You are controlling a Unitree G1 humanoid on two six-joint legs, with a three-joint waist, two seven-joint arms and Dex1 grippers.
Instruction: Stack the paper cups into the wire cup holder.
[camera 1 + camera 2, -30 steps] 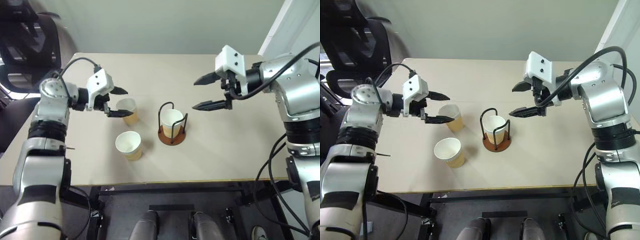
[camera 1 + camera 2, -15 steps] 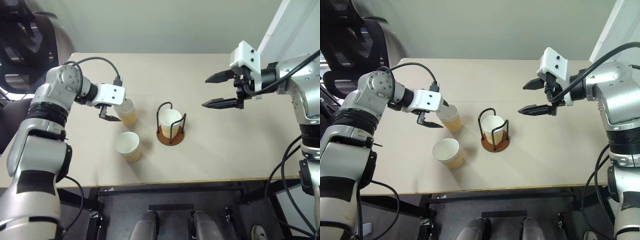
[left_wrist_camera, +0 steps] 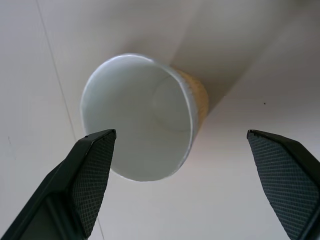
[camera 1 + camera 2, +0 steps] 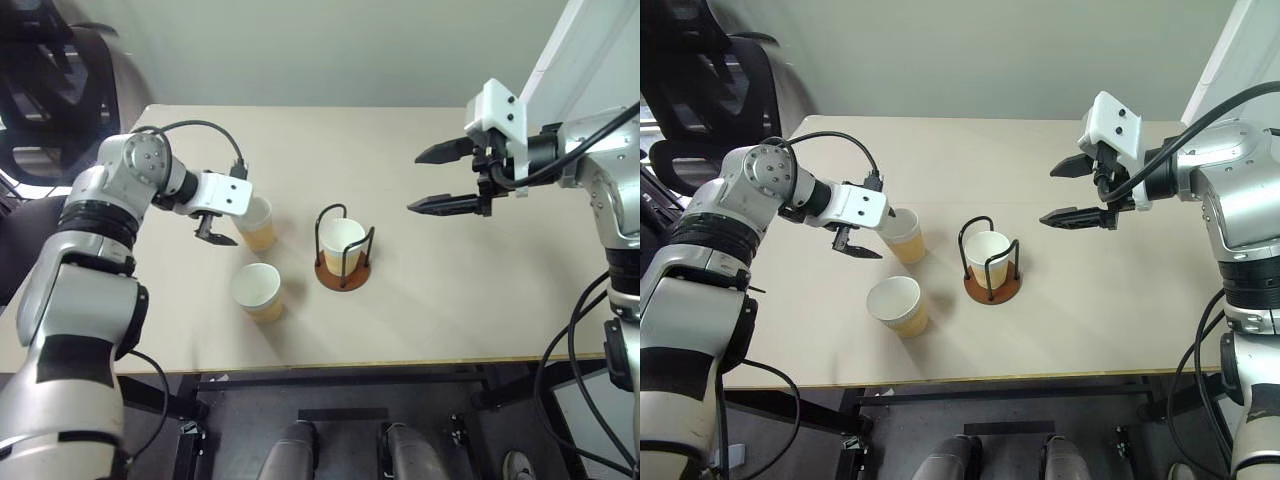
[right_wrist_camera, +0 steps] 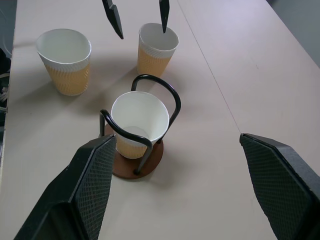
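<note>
Straddling the far paper cup (image 4: 257,222), left gripper (image 4: 222,222) jaws wide, untouching; right gripper (image 4: 437,178) jaws agape, well apart.

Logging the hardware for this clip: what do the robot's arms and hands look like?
Both arms are silver-grey metal segments with black joint bands and loose black cables. The left hand and right hand each have a white boxy housing and two black tapered fingers with cross-hatched pads.

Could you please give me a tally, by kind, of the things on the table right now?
Paper cups: 3, one in the holder, one by the left gripper, one nearer the table's front edge
Wire cup holder: 1
Total: 4
</note>
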